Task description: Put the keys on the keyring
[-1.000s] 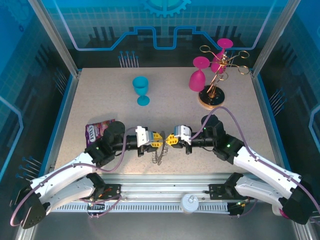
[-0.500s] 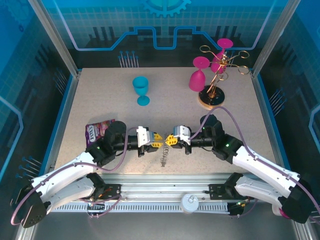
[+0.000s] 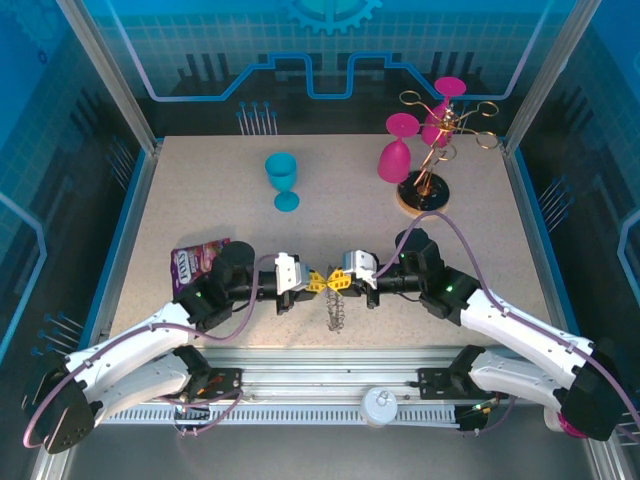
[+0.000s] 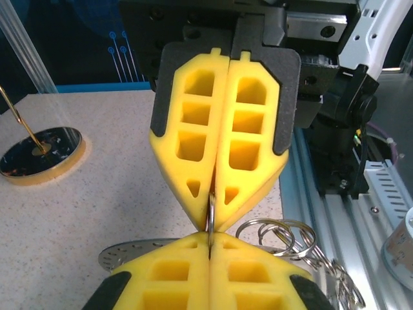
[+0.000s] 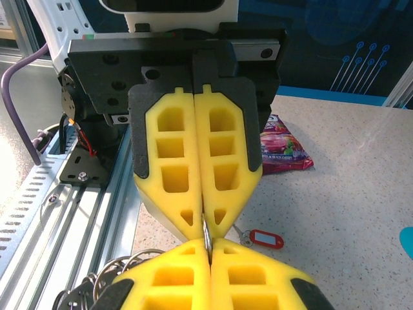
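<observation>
Left of the dark grey flat metal keyring fringed with thin wire loops (image 3: pixel 336 312), furthest out, one purple foil snack packet (image 3: pixel 197 262) lies flat on the speckled beige table (image 3: pixel 180 200); not part of the job. Between packet and keyring: one small key with a red plastic head and short silver end (image 5: pixel 266 239), flat on the table, not threaded yet, apart from every finger. Behind and left of the keyring: one teal plastic goblet (image 3: pixel 283 180), upright, unrelated.

Just left of the keyring: left gripper (image 4: pixel 210 244), jaws squeezed together on a thin metal edge of the ring. Keyring is held up between the two tips, loops trailing below; cannot tell if they touch the table. Just right of it: right gripper (image 5: pixel 208 248), also pinched tight on that same thin edge, tip to tip with the other. Likely reason: a two-sided hold steadies the ring, maybe to pry a loop apart for the key.

Behind and right of the keyring: one gold wire rack (image 3: pixel 428 190) on a round wooden base, at least two pink goblets (image 3: pixel 394 152) hung upside down. Count: one key, one keyring, two grippers.
</observation>
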Robot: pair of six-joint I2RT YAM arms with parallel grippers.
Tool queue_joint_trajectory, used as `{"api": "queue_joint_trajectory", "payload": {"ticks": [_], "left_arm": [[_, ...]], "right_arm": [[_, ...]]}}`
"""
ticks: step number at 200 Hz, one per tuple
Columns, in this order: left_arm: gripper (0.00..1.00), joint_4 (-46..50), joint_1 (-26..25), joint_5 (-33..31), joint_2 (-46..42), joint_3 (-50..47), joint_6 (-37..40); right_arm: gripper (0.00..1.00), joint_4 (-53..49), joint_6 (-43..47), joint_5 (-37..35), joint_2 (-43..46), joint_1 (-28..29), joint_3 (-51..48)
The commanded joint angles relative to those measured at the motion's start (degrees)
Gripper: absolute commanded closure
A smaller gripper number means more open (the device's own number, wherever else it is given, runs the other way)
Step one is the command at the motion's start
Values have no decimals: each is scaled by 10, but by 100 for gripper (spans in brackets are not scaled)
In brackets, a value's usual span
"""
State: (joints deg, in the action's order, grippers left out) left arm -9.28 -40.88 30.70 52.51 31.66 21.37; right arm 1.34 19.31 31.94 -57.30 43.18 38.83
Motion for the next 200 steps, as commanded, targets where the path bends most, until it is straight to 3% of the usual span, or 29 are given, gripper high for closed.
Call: {"api": "queue_joint_trajectory", "payload": {"ticks": [1,6,20,35,73,117,200], "left_arm": [[100,-38,-4,2,-8,7,9],[100,-38,-4,-4,-9,7,9],[100,-17,-5,-22,-14,15,14],[100,55,-5,-39,-13,41,36],[100,245,-5,-78,20,127,97],[100,387,-8,-104,66,208,159],[100,431,-12,-75,93,257,193]], "right_arm": [[100,1,11,3,1,14,2],[98,-8,16,-8,3,13,3],[76,-48,38,-50,17,13,10],[67,-102,72,-102,37,11,21],[70,-227,134,-167,35,17,77],[72,-189,127,-142,4,27,87],[74,-78,86,-95,-57,53,80]]}}
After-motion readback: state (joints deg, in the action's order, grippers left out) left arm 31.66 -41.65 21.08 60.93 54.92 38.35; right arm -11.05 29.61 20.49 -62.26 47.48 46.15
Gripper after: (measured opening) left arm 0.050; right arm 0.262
